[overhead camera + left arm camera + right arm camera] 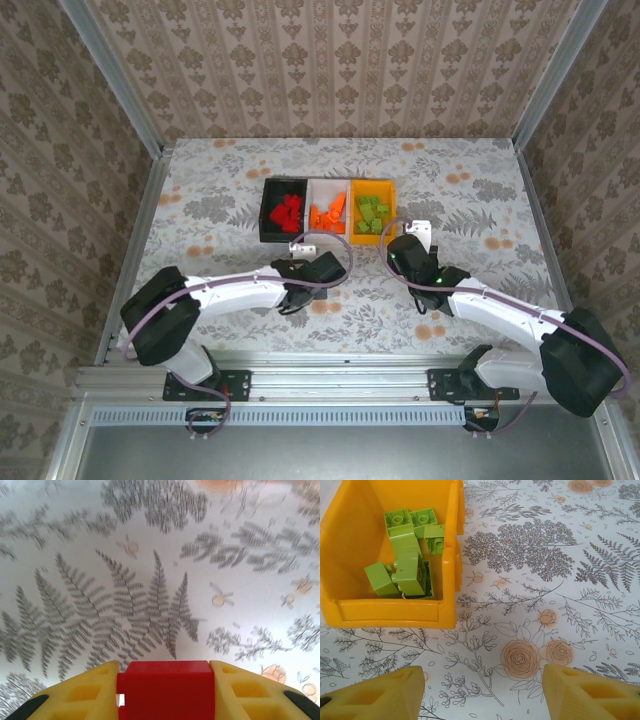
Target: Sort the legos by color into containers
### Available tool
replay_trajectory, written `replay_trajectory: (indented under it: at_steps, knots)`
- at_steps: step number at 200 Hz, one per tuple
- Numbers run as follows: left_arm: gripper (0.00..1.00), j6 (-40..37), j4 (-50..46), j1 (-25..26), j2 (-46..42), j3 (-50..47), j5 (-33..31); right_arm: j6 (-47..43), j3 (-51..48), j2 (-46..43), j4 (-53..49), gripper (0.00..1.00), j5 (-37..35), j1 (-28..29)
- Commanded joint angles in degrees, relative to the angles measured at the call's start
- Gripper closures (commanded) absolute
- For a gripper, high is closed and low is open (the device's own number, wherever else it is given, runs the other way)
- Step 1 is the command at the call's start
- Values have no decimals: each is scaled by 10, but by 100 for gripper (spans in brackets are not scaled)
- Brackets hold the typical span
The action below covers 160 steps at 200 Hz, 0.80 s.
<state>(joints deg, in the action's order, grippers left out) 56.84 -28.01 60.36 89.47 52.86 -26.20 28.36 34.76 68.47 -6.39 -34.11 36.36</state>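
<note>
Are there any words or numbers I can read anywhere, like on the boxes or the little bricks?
None: nothing here can be read.
The black bin, white bin and orange-yellow bin are plain.
The red brick and green bricks show no print that can be made out.
The tablecloth has only ferns and flowers.

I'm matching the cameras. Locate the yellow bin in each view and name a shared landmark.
Top external: yellow bin at the right end of the bin row, upper centre.
Right wrist: yellow bin top left, green bricks inside.
Left wrist: left gripper holds a red brick over the cloth.
Shared landmark: the floral cloth.
</note>
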Motion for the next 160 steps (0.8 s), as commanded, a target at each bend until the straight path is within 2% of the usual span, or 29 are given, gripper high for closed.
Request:
replay_trajectory:
  at_steps: [1, 59, 88, 131, 160]
  knots:
    - [65, -52, -30, -25, -26, 19, -30, 7, -7, -3, 3, 35, -8, -3]
    - [65, -166, -28, -132, -93, 52, -3, 6, -3, 9, 1, 35, -14, -3]
    - [65, -216, -13, -207, -100, 78, 47, 6, -3, 16, 6, 35, -18, -3]
    - [65, -267, 3, -289, -48, 148, 126, 5, 1, 20, 8, 36, -16, -3]
    - [65, -268, 8, -333, 17, 197, 202, 3, 3, 20, 6, 36, -20, -3]
